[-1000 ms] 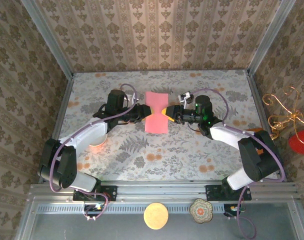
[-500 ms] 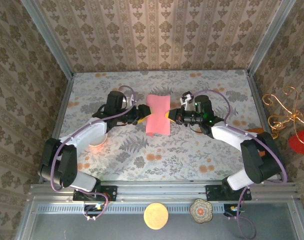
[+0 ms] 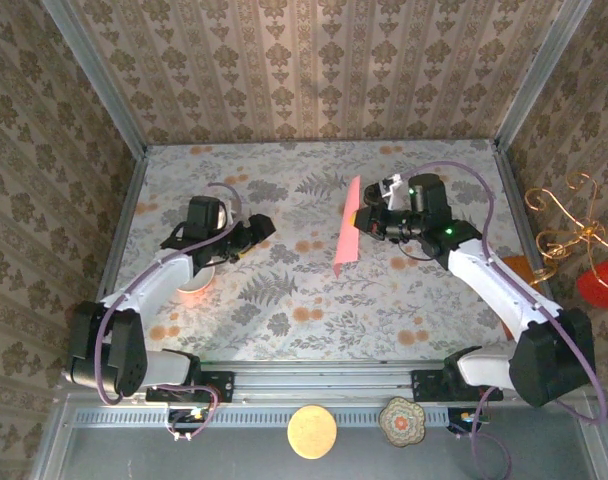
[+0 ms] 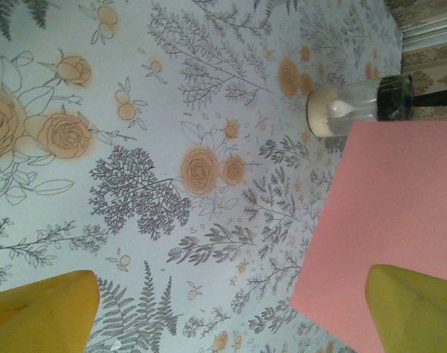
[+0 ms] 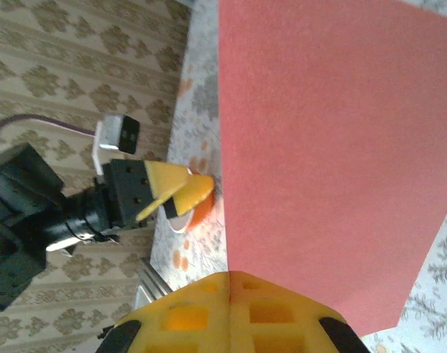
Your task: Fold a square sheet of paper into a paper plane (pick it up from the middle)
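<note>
Near the middle of the top view, slightly to the right, the right gripper [image 3: 364,222] is pressing its jaws together on the square sheet of paper [image 3: 344,235] and holding it above the table [image 3: 284,320]. The sheet is standing almost on edge, looking like a thin pink strip, its long line running from the upper middle down and a little left. The left gripper [image 3: 254,227] is hovering well apart at the left of the sheet, jaws wide apart and empty, so the right arm is the nearer one. I judge the left jaws are needing to travel rightward to the free edge. No brand or writing is readable anywhere.
</note>
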Tool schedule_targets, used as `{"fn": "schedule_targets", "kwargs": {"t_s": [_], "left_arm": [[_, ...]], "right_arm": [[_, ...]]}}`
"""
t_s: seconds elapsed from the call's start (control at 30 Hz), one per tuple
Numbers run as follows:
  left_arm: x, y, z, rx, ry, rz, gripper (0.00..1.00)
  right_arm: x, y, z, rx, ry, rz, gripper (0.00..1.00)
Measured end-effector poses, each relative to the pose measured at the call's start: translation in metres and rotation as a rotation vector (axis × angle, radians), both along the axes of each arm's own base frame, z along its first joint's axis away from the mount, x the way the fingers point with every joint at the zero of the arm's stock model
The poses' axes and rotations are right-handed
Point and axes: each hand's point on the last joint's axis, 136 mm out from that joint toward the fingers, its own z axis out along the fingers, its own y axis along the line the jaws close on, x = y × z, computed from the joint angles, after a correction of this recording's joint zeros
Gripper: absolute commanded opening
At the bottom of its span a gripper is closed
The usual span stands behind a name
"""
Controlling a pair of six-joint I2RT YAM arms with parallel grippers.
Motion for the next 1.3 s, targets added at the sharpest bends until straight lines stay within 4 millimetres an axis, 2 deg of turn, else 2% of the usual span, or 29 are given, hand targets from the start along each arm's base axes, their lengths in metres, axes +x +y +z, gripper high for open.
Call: {"fn": "schedule_targets", "kwargs": {"t_s": [0.23,0.37,0.47,0.57,0.7,1.0,1.13,1.3], "left_arm": [[-0.007,0.0,-0.011,0.012,0.025,-0.003,1.0],[-0.011,-0.006,-0.013,0.014,0.03,-0.025,0.99],[-0.016,-0.015,-0.02,0.022,0.05,-0.053,0.98],[-0.022,-0.024,-0.03,0.033,0.078,-0.083,0.97],[-0.032,-0.037,-0.046,0.056,0.119,-0.125,0.93],[-0.049,-0.068,-0.068,0.106,0.166,-0.222,0.84],[-0.05,-0.078,-0.074,0.126,0.171,-0.241,0.8],[-0.049,-0.089,-0.077,0.142,0.171,-0.262,0.75]], "right_arm": [[0.0,0.042,-0.066,-0.048,0.161,0.076,0.03],[0.005,0.064,-0.08,0.024,0.178,0.103,0.04],[0.007,0.071,-0.091,0.075,0.193,0.112,0.04],[0.007,0.072,-0.109,0.082,0.22,0.101,0.04],[-0.004,0.066,-0.131,0.067,0.262,0.093,0.04],[-0.013,0.058,-0.164,0.027,0.33,0.075,0.04],[-0.011,0.057,-0.173,0.011,0.343,0.063,0.05],[-0.005,0.053,-0.172,0.0,0.323,0.056,0.05]]}}
